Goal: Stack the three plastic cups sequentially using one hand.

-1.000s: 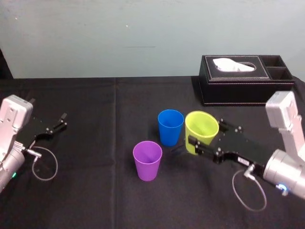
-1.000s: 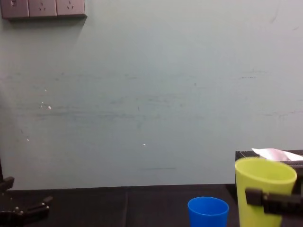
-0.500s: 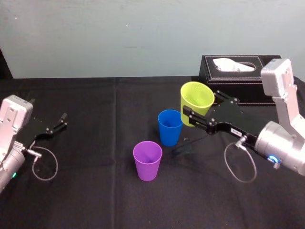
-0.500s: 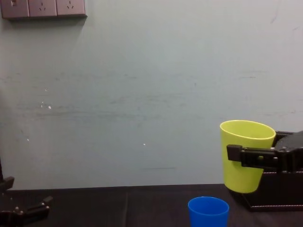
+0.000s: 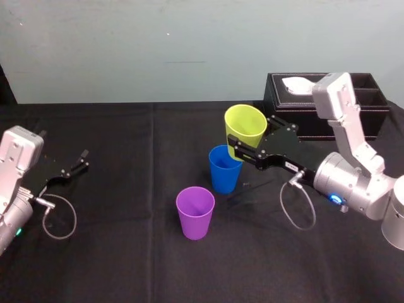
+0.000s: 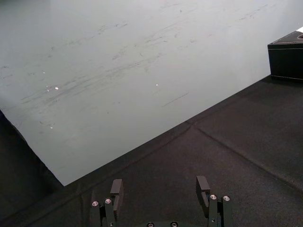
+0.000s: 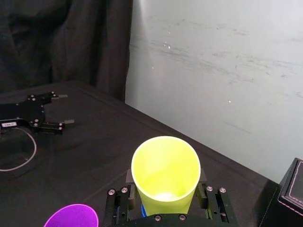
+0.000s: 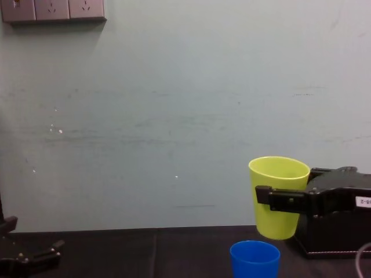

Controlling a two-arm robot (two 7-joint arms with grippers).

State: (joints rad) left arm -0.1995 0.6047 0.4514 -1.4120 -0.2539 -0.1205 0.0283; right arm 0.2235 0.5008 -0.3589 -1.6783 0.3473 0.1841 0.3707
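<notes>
Yellow-green cup (image 5: 245, 123) gripped by right gripper (image 5: 251, 140) fingers — above blue cup (image 5: 225, 170); left gripper (image 6: 159, 181) parked left, fingers wide.

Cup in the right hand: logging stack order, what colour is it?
Yellow-green; the cup, held in the right hand, shows best in the right wrist view.

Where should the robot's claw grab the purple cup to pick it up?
Probably on its side wall just under the rim, coming in level from the robot's right. The purple cup stands upright, mouth up, widening toward the top, so it shouldn't slip down. The right claw holds the yellow-green cup that way. The blue cup stands behind it, apart.
</notes>
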